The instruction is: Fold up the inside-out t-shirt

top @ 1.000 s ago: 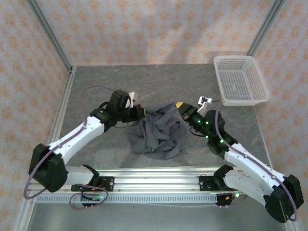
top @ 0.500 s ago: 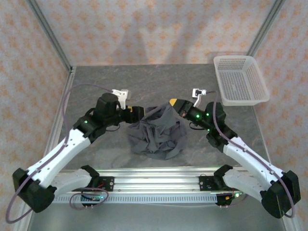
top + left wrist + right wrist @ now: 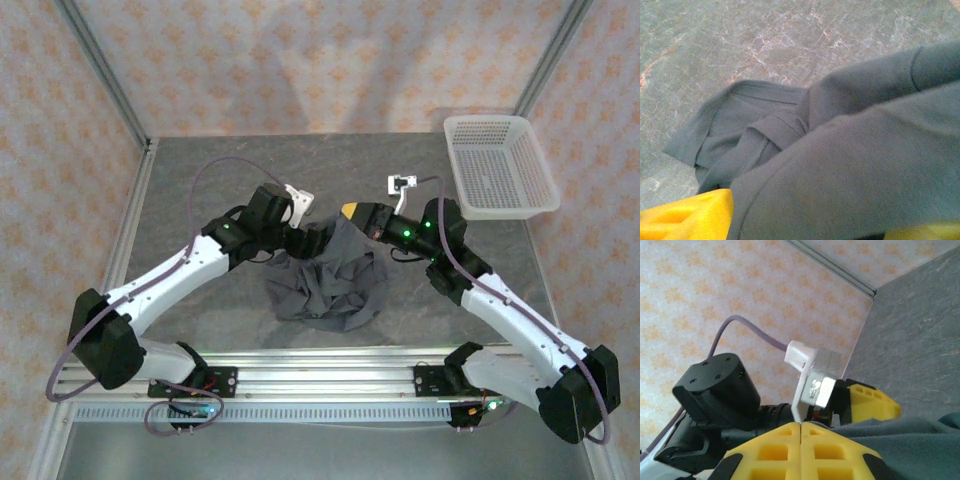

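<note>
From above, the inside-out t-shirt point(image 3: 325, 290) lies bunched in the middle of the surface point(image 3: 200, 170). One fold rises to the right end effector point(image 3: 347, 213), and the left end effector point(image 3: 315, 240) is at the cloth. At the left wrist, grey cloth lies between the yellow fingers point(image 3: 687, 217), which stand wide apart, the left one's tip in plain view. At the right wrist, the yellow fingers point(image 3: 770, 447) press flat together, their tips in view, and the t-shirt point(image 3: 920, 437) emerges beside them.
</note>
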Robot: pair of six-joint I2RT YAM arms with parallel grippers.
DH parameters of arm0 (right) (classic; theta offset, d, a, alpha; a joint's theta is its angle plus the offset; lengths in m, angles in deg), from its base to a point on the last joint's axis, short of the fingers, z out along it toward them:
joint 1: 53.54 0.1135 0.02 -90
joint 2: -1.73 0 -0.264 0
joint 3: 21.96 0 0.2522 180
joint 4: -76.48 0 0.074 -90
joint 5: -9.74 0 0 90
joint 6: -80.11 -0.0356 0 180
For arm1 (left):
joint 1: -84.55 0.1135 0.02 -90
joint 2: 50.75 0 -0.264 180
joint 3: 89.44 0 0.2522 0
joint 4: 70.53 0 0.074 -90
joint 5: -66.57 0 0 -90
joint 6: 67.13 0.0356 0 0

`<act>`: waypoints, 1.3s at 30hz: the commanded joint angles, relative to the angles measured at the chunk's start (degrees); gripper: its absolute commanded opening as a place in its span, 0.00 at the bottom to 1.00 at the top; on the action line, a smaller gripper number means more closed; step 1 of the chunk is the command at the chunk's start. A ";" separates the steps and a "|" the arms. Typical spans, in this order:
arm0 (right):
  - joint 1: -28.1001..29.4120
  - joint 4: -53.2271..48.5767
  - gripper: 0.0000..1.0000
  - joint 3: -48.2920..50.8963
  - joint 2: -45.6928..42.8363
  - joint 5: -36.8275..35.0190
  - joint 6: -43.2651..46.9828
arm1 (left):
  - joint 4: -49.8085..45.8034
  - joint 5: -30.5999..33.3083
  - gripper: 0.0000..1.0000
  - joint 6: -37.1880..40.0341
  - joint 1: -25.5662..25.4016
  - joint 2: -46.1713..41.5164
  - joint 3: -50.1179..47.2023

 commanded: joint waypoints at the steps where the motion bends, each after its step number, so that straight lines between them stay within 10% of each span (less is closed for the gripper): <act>1: -0.24 0.49 0.00 -1.60 -0.25 3.93 0.79 | 6.66 3.20 0.72 -1.11 -0.57 -0.79 2.50; 3: -0.26 0.56 0.00 -1.09 -0.74 4.12 0.85 | 8.85 0.35 0.59 -1.11 -0.44 -0.69 2.28; 6: -0.78 0.54 0.00 -0.12 -2.44 3.13 1.36 | 10.81 -10.27 0.04 -1.37 -0.24 0.11 3.31; 7: -1.89 -0.15 0.00 0.39 -3.44 2.77 1.78 | 11.42 -13.58 0.00 -2.44 -0.14 -0.07 3.49; 15: -12.47 -12.52 0.01 9.17 -7.83 -10.05 15.35 | 19.72 -32.42 0.00 -26.57 3.66 -5.83 5.41; 18: -12.47 -9.53 0.17 12.10 -7.08 -17.74 13.10 | 24.02 -32.75 0.00 -32.51 3.66 -6.79 4.48; 21: -11.95 -13.28 0.40 10.55 -10.06 -19.65 11.97 | 20.37 -29.76 0.00 -30.79 3.72 -6.97 4.43; 28: 4.80 -17.89 0.44 10.48 -22.32 -27.03 10.01 | 19.82 -30.24 0.00 -29.82 3.58 -4.14 3.41; 35: 7.30 -13.90 0.64 -3.79 -3.46 -15.83 5.85 | 13.28 -29.42 0.00 -23.53 2.66 -3.79 5.35; 39: 7.30 -14.28 0.57 -7.10 3.33 -17.93 6.91 | 13.56 -29.56 0.00 -23.55 2.58 -4.42 4.76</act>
